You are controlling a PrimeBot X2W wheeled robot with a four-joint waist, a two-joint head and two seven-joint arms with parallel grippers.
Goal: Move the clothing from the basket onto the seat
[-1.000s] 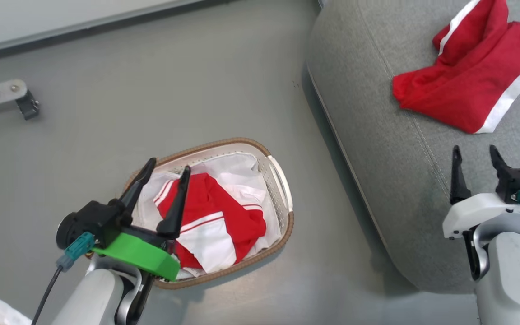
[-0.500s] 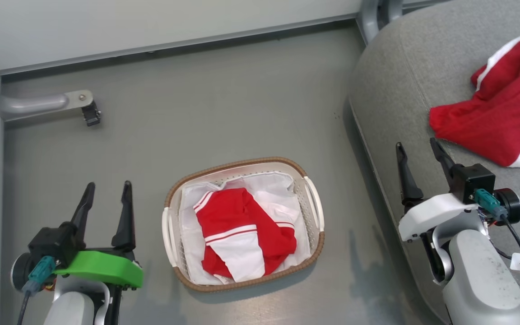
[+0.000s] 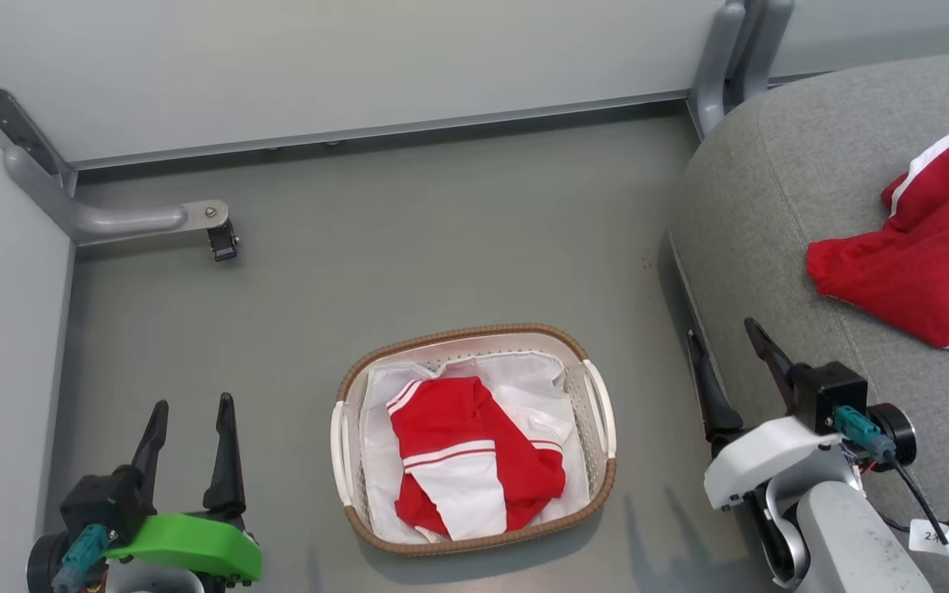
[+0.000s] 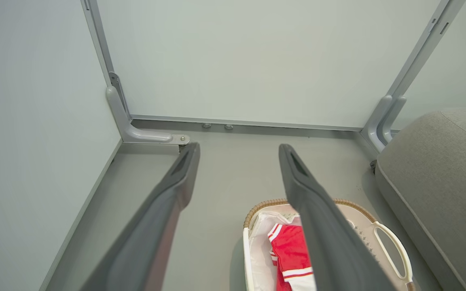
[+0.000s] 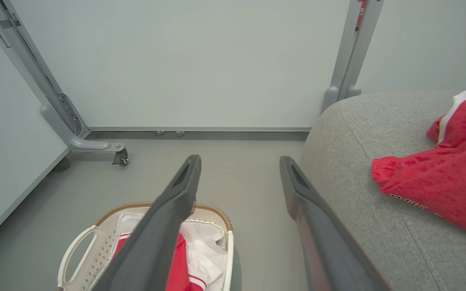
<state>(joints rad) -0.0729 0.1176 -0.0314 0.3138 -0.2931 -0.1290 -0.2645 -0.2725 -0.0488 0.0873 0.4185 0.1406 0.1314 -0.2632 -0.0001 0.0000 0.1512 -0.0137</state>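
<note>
The oval white basket (image 3: pixel 600 412) with a brown rim stands on the floor; inside, one piece of red clothing with white stripes (image 3: pixel 462 461) lies on a white liner. A second red garment (image 3: pixel 919 255) rests on the grey seat (image 3: pixel 763 206) at the right. My left gripper (image 3: pixel 188 412) is open and empty, left of the basket. Open as well, my right gripper (image 3: pixel 726 342) hovers at the seat's left edge, right of the basket. The basket (image 4: pixel 390 246) and the seat (image 4: pixel 439 169) appear in the left wrist view. The right wrist view has the basket (image 5: pixel 79 250), the seat (image 5: pixel 350 133) and the garment on it (image 5: pixel 451 178).
Pale partition panels (image 3: pixel 359 66) stand behind and on the left, with grey metal feet, one carrying a caster (image 3: pixel 222 240). A post foot (image 3: pixel 730 58) stands by the seat's back corner. Grey floor (image 3: pixel 400 239) lies around the basket.
The head camera swung, so the whole scene shifted. My left gripper has come away from above the basket to its left side, empty. Both grippers stayed open.
</note>
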